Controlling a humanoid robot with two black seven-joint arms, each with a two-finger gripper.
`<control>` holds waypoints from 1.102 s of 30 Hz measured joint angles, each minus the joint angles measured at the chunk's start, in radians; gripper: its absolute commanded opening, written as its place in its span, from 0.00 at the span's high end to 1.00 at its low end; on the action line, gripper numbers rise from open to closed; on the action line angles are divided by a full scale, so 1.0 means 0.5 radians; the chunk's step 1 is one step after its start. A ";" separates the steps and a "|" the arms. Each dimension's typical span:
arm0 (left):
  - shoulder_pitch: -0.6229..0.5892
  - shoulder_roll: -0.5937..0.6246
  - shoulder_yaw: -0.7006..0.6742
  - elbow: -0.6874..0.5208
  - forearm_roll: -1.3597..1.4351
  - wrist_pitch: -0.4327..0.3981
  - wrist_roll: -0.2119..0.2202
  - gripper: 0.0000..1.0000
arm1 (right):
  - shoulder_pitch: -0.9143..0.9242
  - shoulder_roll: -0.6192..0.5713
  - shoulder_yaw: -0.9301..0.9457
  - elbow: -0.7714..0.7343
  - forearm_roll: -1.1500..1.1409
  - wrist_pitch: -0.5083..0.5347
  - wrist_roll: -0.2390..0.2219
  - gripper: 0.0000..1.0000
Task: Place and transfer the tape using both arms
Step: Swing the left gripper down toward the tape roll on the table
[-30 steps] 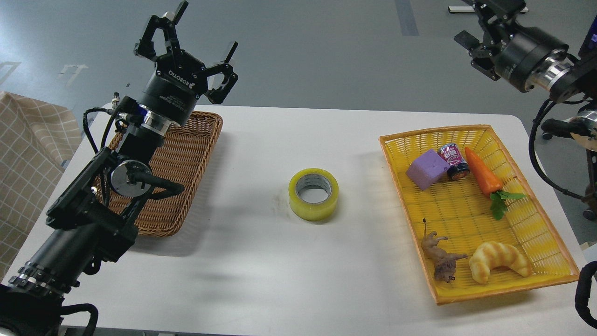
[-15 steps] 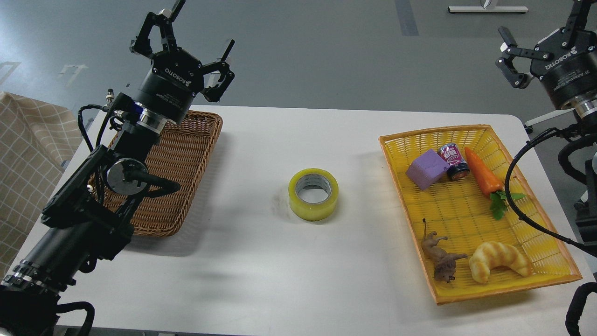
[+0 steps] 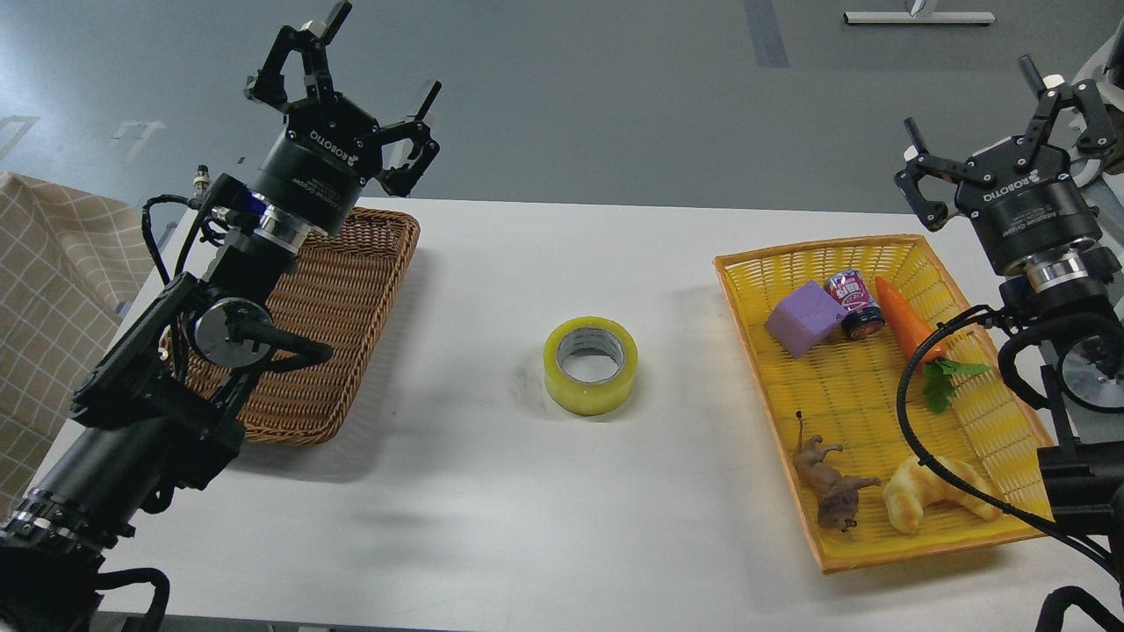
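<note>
The yellow tape roll (image 3: 590, 365) lies flat on the white table (image 3: 492, 491), near its middle, core hole facing up. My left gripper (image 3: 369, 61) is open and empty, raised above the far end of the brown wicker basket (image 3: 316, 351), well left of the tape. My right gripper (image 3: 997, 118) is open and empty, held high over the far right corner of the yellow basket (image 3: 878, 412), well right of the tape.
The yellow basket holds a purple block (image 3: 803, 319), a small can (image 3: 854, 303), a toy carrot (image 3: 909, 325), a toy animal (image 3: 827, 487) and a croissant (image 3: 935, 491). A checked cloth (image 3: 53, 290) hangs at the left edge.
My right arm has swung down and inward, from the top right corner to above the yellow basket's far right corner. My left arm has barely moved. The tape has not moved.
</note>
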 measured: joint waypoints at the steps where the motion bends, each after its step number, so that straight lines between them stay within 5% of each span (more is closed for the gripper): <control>1: 0.001 -0.004 0.000 0.000 0.000 0.000 0.000 0.02 | -0.010 0.006 -0.004 0.006 0.003 0.000 0.000 0.00; 19: 0.028 0.025 0.091 0.005 0.097 0.000 -0.028 0.02 | -0.148 -0.048 -0.007 0.081 0.005 0.000 -0.051 0.00; 33: 0.017 0.018 0.101 -0.082 1.514 0.284 -0.105 0.02 | -0.226 -0.190 -0.006 0.123 0.005 0.000 -0.055 0.00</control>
